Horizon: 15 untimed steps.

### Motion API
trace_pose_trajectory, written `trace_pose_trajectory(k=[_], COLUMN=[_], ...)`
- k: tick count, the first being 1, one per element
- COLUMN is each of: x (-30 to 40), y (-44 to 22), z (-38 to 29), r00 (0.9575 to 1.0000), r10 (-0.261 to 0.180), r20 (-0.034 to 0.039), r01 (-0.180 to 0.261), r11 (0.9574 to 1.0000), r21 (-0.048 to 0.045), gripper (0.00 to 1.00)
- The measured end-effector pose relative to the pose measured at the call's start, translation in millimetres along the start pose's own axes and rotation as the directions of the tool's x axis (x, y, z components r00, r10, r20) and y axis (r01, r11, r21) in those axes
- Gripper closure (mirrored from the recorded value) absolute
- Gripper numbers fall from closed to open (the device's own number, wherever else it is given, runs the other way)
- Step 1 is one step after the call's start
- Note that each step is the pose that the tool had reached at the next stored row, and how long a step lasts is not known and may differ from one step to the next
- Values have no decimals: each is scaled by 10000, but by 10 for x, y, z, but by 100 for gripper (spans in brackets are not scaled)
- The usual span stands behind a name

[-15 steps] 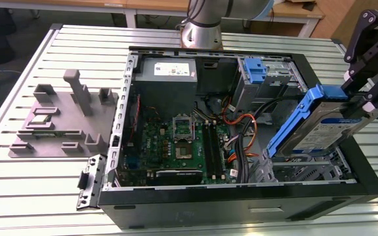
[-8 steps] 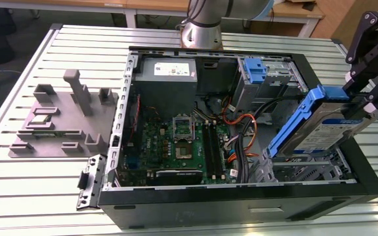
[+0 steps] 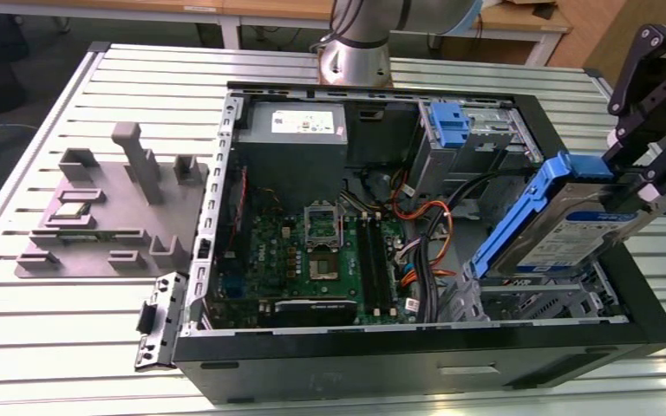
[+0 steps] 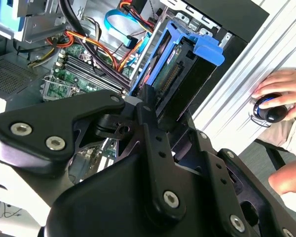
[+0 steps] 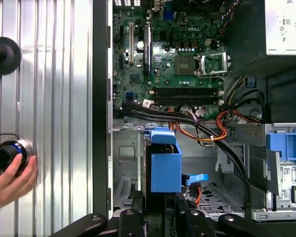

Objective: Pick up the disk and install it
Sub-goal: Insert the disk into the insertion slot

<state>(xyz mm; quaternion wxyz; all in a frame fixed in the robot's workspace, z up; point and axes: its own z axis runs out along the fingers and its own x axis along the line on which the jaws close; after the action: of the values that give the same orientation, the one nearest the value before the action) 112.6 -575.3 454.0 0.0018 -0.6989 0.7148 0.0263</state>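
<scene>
Pincer (image 3: pixel 643 186) clenched on the disk (image 3: pixel 567 230), holding it tilted over the drive bay (image 3: pixel 530 303) in the open case (image 3: pixel 426 368), at the exterior view's right; a hand (image 5: pixel 12 180) rests on a knob (image 5: pixel 5 155).

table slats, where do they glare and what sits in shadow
In the exterior view the table slats wash out white; in the first wrist view they streak brightly; in the second wrist view the disk shows a shadowed face.

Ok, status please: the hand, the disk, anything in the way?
Hand shut on disk. Disk tilted over drive bay. Orange cables close beside bay.
</scene>
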Motion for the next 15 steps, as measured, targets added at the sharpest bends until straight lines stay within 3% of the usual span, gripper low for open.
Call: trace_pose_trajectory(k=[15], x=[1], y=[-7], z=[70], r00=[10000], r10=[0], r20=[1], r01=[0], r11=[10000], r21=[0], gripper=[65])
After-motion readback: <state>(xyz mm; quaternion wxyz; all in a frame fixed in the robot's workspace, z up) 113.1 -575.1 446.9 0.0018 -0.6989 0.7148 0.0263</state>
